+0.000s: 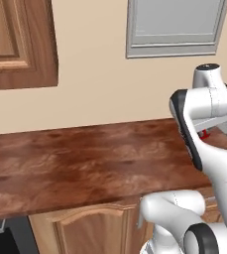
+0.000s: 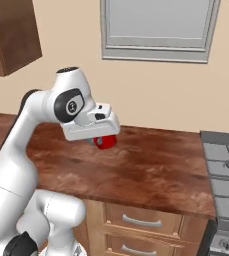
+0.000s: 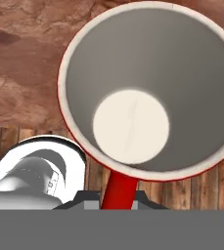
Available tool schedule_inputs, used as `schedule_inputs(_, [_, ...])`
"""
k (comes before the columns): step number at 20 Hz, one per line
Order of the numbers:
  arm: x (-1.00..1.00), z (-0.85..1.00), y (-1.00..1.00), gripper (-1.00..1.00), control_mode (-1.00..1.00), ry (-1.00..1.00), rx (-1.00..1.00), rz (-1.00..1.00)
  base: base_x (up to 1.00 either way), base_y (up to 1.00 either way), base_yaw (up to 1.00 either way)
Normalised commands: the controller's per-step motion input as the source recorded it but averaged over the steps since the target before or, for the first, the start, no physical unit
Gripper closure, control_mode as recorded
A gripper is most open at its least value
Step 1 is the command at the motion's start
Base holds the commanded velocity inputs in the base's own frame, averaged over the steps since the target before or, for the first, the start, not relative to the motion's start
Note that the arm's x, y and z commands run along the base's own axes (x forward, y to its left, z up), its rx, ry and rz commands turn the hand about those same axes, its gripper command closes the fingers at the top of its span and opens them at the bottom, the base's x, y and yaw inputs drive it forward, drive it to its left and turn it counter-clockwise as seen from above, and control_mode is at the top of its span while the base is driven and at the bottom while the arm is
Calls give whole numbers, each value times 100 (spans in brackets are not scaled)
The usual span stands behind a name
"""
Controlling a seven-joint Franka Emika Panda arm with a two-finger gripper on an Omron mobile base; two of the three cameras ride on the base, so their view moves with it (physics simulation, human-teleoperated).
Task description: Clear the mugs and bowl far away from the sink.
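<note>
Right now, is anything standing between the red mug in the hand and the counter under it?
Nothing visible does. The hand is shut on the handle of the red mug, which hangs above a bare stretch of the wooden counter.

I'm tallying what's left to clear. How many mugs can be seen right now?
1: the red mug, held by its handle in the gripper, above the wooden counter near the stove. Others may sit outside these views.

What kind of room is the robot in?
It looks like a kitchen. There is a long wooden counter with drawers under it, a stove at its end, and the gripper is holding a red mug by its handle.
</note>
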Motion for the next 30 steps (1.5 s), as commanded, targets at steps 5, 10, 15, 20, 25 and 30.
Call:
schedule_inputs(5, [0, 0, 0, 100, 100, 0, 0, 0, 57, 0, 26])
schedule_inputs(10, [0, 0, 0, 100, 100, 0, 0, 0, 49, 0, 47])
schedule_inputs(15, [33, -11, 0, 100, -100, 1, 8, 15, 43, 0, 23])
schedule_inputs(20, [78, -39, 0, 100, -100, 1, 24, 32, 0, 0, 0])
schedule_inputs(25, [87, -29, 0, 100, -100, 2, 15, 14, 0, 0, 0])
schedule_inputs(30, [74, -21, 0, 100, -100, 1, 4, 2, 0, 0, 0])
